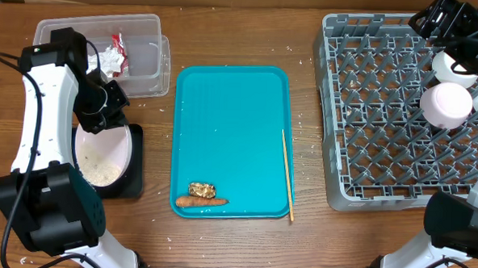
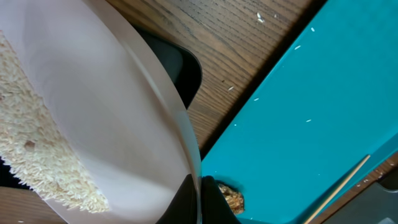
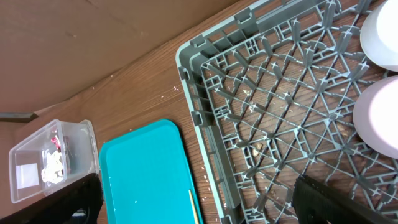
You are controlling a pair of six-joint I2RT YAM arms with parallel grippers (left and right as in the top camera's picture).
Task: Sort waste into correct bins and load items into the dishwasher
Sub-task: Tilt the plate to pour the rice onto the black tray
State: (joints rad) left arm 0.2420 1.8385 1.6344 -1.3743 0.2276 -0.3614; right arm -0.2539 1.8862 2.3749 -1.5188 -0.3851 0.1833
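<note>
My left gripper [image 1: 103,104] [image 2: 199,200] is shut on the rim of the pale pink bowl [image 1: 102,154] [image 2: 93,106]. It holds the bowl tilted over the black tray [image 1: 134,171] [image 2: 185,68]. White rice [image 1: 100,173] [image 2: 37,155] lies heaped on the bowl's low side. The clear tub [image 1: 141,57] [image 3: 31,155] holds the crumpled napkin [image 1: 105,59] and the red-and-white wrapper [image 1: 118,46]. The brown food piece [image 1: 202,189] [image 2: 234,199], carrot stick [image 1: 200,202] and wooden stick [image 1: 286,175] [image 2: 342,183] [image 3: 193,205] lie on the teal tray [image 1: 231,126]. My right gripper [image 1: 434,17] [image 3: 205,211] hangs open and empty over the grey dish rack [image 1: 369,115] [image 3: 261,112].
A white bowl [image 1: 446,104] [image 3: 379,118] and what looks like a white cup [image 1: 450,69] [image 3: 382,31] sit in the rack's right half, the cup partly under my right arm. Stray rice grains dot the wood between the teal tray and the rack.
</note>
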